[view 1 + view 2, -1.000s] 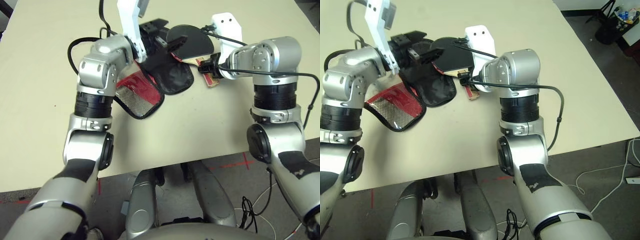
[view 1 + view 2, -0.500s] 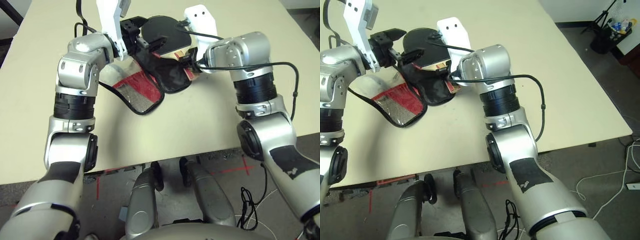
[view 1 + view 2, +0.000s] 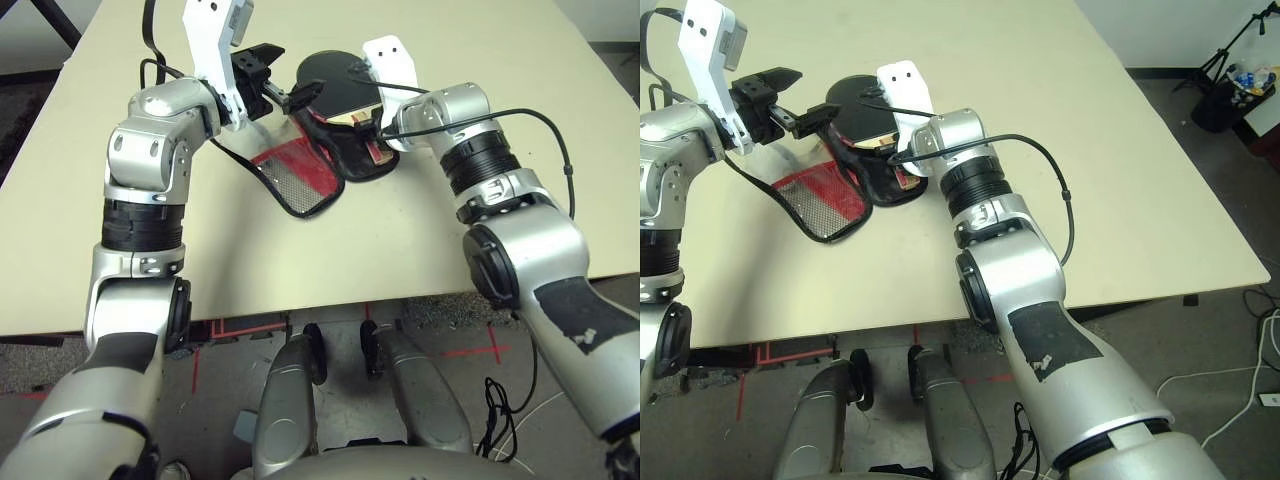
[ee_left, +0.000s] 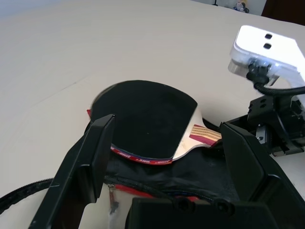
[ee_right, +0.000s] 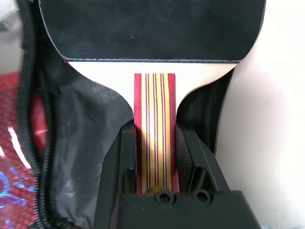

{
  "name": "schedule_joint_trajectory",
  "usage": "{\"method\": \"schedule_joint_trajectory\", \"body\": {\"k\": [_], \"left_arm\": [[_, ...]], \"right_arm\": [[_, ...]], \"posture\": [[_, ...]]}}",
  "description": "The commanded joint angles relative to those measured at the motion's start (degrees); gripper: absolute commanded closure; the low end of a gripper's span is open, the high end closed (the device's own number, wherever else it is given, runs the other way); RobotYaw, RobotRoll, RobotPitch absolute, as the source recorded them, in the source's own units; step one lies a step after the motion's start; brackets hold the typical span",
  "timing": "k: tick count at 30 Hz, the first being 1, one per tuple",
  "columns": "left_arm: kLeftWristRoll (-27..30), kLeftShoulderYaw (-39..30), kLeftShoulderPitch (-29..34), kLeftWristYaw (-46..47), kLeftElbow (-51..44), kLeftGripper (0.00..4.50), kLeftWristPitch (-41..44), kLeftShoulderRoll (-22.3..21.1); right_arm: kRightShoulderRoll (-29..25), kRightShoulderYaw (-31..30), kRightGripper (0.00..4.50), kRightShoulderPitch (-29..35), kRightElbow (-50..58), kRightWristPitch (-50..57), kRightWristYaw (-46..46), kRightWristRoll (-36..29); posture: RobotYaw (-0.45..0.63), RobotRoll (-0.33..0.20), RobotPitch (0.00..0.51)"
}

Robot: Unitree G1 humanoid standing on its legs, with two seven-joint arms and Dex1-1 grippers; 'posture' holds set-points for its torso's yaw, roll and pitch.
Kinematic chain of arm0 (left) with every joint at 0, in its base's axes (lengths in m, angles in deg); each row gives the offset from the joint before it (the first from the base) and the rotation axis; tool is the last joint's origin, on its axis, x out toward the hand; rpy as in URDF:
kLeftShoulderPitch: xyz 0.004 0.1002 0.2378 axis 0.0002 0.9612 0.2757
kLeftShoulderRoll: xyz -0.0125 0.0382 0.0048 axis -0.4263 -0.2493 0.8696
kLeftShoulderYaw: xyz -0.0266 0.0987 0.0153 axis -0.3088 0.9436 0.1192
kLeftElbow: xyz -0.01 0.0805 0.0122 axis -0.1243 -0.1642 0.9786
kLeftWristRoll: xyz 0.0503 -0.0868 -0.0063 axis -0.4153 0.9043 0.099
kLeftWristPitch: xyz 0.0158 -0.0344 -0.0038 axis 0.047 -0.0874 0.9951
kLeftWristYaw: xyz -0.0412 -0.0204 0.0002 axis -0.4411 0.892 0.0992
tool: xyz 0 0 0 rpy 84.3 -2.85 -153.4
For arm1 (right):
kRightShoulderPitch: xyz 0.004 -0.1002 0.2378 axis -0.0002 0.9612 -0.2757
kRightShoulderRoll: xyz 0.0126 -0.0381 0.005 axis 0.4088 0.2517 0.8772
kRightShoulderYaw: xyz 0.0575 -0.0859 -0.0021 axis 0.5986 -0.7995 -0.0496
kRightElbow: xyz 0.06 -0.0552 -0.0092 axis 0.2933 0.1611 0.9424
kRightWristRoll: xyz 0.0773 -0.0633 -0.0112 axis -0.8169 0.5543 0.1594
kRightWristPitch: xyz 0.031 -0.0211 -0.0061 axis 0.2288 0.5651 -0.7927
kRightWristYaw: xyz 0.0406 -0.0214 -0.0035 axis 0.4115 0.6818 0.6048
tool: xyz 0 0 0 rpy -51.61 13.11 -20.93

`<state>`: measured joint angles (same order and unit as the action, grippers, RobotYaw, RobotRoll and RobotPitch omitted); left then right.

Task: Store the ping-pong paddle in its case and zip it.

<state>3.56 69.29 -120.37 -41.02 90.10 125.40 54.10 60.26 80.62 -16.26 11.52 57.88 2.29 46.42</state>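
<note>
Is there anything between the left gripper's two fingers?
No. The left gripper is open and holds nothing. In the left wrist view, the ping-pong paddle and the black case lie past its fingers, the paddle held by the right gripper.

The left gripper [image 3: 798,98] hangs above the table [image 3: 1060,150] with its two black fingers spread apart. Just past its fingertips lies the ping-pong paddle [image 3: 855,103], black face up, resting over the open case [image 3: 835,185]. The case's red mesh panel sprawls below that gripper. The right gripper [image 3: 902,165] is at the paddle's handle end
</note>
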Motion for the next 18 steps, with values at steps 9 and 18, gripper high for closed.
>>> {"method": "schedule_joint_trajectory", "body": {"k": [9, 18], "left_arm": [[0.88, -0.55, 0.85, 0.64, -1.23, 0.0, 1.15, 0.57], [1.13, -0.41, 0.54, 1.1, -0.15, 0.0, 0.6, 0.95]], "right_arm": [[1.38, 1.95, 3.4, -2.55, -4.8, -3.67, -0.07, 1.13], [4.12, 1.29, 3.4, -2.95, -2.42, -0.6, 1.44, 1.02]], "posture": [[-0.11, 0.0, 0.27], [-0.12, 0.0, 0.272]]}}
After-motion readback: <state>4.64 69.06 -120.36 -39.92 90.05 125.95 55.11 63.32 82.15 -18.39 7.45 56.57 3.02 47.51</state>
